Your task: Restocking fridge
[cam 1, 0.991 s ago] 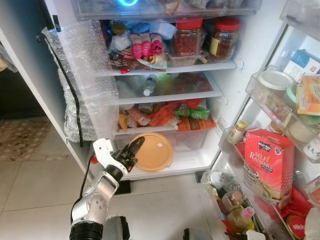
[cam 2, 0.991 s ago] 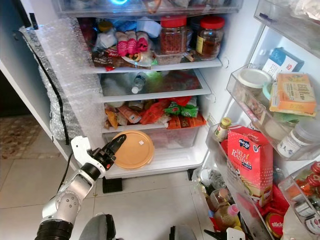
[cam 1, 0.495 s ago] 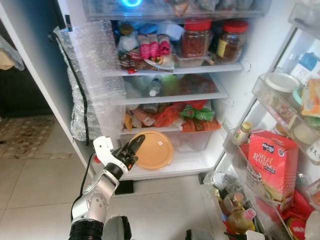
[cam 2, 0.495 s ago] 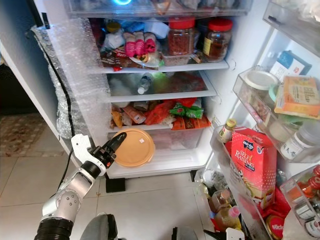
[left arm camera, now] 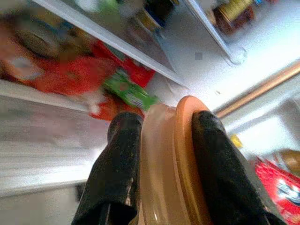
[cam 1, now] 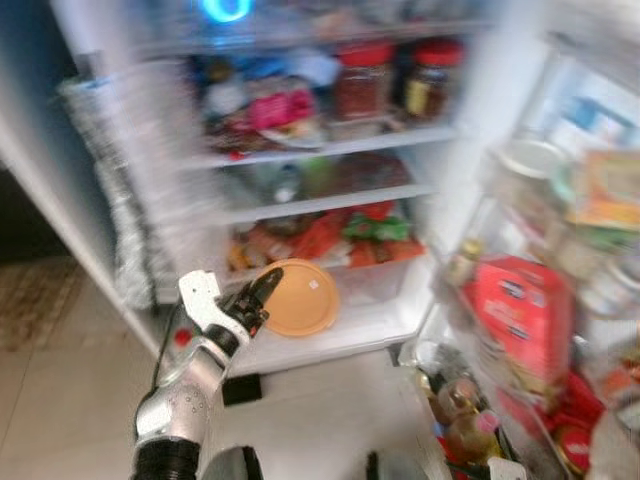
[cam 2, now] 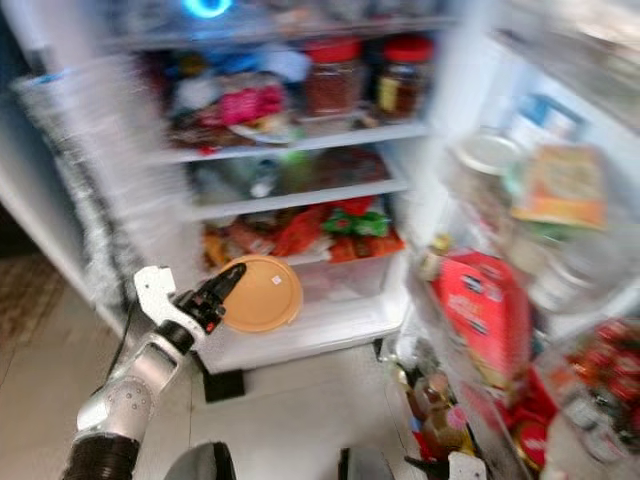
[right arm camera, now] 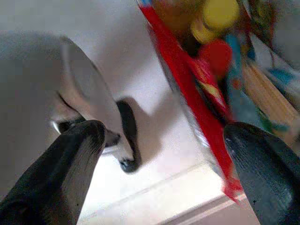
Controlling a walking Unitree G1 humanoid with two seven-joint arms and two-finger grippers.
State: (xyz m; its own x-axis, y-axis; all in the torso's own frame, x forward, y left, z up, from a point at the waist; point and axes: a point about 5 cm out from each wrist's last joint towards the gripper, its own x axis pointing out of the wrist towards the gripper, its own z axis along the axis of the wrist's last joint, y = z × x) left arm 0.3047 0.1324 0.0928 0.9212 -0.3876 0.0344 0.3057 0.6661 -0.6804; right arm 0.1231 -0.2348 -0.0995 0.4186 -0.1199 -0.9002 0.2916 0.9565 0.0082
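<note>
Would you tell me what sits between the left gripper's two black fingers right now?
The rim of the orange container sits clamped between the left gripper's fingers, clearest in the left wrist view.

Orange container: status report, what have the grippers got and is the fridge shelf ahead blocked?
Left gripper shut on orange container, held at the bottom fridge shelf. Right gripper open, idle, holding nothing. Packets crowd the shelf above; head views blurred.

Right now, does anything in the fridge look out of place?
Yes: the orange-lidded container stands on edge at the fridge's bottom shelf, not flat, because the left gripper fingers are clamped on its rim.
</note>
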